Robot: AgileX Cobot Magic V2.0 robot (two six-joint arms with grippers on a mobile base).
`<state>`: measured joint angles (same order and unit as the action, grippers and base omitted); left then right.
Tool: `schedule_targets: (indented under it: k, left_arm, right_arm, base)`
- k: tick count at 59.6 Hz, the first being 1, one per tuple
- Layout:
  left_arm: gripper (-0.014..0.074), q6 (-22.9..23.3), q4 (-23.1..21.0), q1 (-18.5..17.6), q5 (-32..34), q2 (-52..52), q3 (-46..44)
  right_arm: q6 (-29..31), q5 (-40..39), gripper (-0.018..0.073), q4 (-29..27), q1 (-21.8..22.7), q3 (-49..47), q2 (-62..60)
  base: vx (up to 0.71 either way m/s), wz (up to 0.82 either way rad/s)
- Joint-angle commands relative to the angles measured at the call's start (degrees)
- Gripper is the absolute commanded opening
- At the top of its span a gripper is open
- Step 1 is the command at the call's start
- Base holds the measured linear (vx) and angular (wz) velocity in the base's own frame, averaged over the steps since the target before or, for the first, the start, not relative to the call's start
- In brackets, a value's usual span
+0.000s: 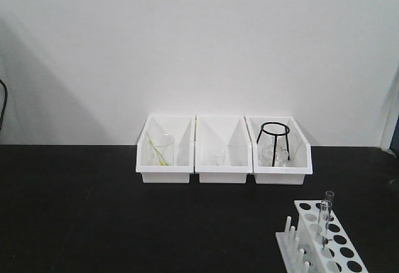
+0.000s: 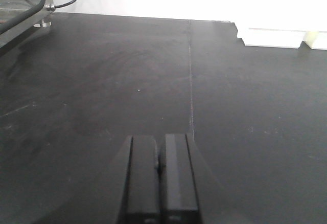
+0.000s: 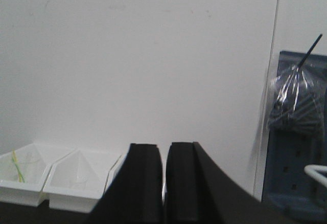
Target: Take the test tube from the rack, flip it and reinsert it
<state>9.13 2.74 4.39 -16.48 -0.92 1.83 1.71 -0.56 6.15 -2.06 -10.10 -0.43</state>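
The white test tube rack [image 1: 332, 246] stands at the bottom right of the front view, its top plate full of round holes and a row of upright pegs [image 1: 293, 239] on its left side. A clear test tube [image 1: 325, 214] stands upright in a hole near the rack's far end. Neither gripper shows in the front view. My left gripper [image 2: 160, 138] is shut and empty over bare black tabletop. My right gripper [image 3: 164, 146] is shut and empty, raised and facing the white wall. The rack does not show in either wrist view.
Three white open-front bins [image 1: 223, 170] stand in a row at the wall: the left holds a glass beaker [image 1: 161, 150], the right a black wire stand [image 1: 275, 139]. In the right wrist view a blue pegboard [image 3: 294, 183] with a plastic bag [image 3: 296, 104] is at the right.
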Motion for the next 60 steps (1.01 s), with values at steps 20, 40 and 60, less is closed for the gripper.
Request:
schedule_targets:
  k: [20,40,60]
  left_arm:
    - [-0.0006,-0.02,-0.2,-0.42,4.86,-0.62,-0.01]
    - [-0.0006,-0.02,-0.2,-0.42,4.86,-0.62,-0.01]
    - [-0.0006,-0.02,-0.2,-0.42,4.86,-0.62,-0.01]
  right_arm:
    - [-2.28,2.19,-0.0012,-0.97,0.24,11.91,-0.75]
    - [-2.2,4.17,-0.0012,-0.97,0.24,11.91,-0.75]
    - [-2.15,4.23,-0.0012,-0.97,0.24,11.91,-0.75]
  base:
    - [0.0,0.0]
    - [0.0,0.0]
    - [0.0,0.0]
